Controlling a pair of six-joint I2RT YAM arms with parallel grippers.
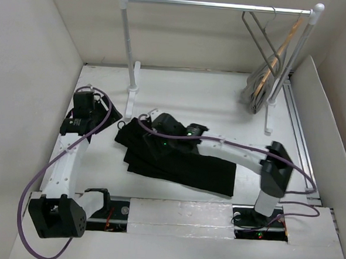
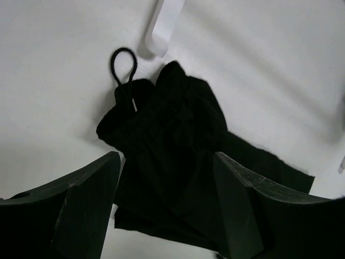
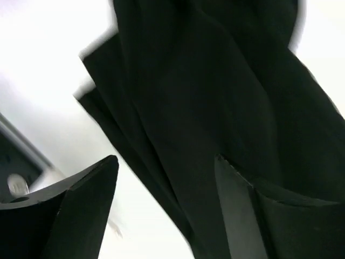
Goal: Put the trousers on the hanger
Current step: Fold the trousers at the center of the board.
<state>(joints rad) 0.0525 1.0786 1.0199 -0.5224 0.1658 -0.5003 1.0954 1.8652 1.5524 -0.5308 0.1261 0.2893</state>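
We poised left gripper (image 2: 166, 162) and right gripper (image 3: 166, 162), jaws apart, over the trousers (image 1: 176, 165) toward the table's (image 1: 221, 106) left edge, likely to pinch cloth.

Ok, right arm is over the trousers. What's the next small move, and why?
Probably lower the right gripper and close it on the trousers. Its fingers are open with black cloth filling the gap between them, and nothing is gripped. The trousers lie on the table, far from the hanger up on the rail. The left gripper is open too.
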